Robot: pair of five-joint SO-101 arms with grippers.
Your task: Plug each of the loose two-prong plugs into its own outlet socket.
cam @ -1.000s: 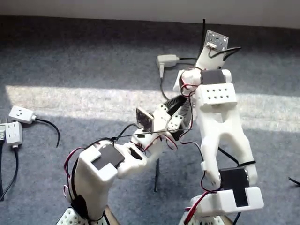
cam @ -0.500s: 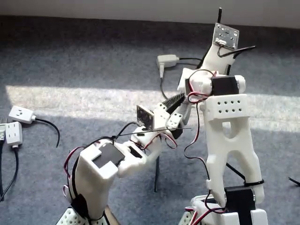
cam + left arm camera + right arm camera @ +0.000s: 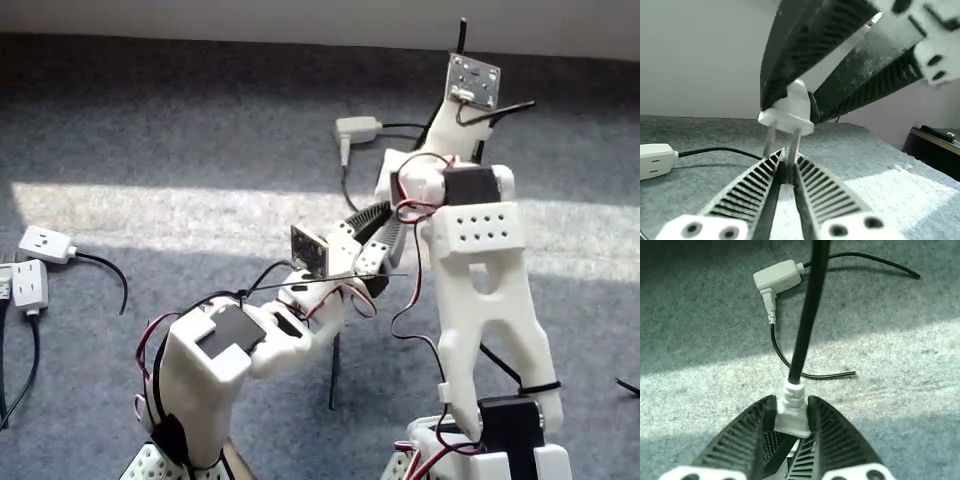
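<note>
Your right tool is closed on the plug, with one ribbed black finger on each flank of its body. The plug is white. Its rounded body flares into a flat oval face, and two bare metal prongs stick out of that face side by side. A black cord leaves its ribbed white collar and runs straight away from the tool.

Your left tool sits just off those prongs, its fingers narrowed to a thin slit. The prong tips reach its fingertips, but you cannot tell whether it nips one.

Beyond the right tool's tips, well apart on the grey bench, lies a white outlet socket with another white plug already in it. Far off to the left tool's side lies a second socket, with a third socket just beside it.
</note>
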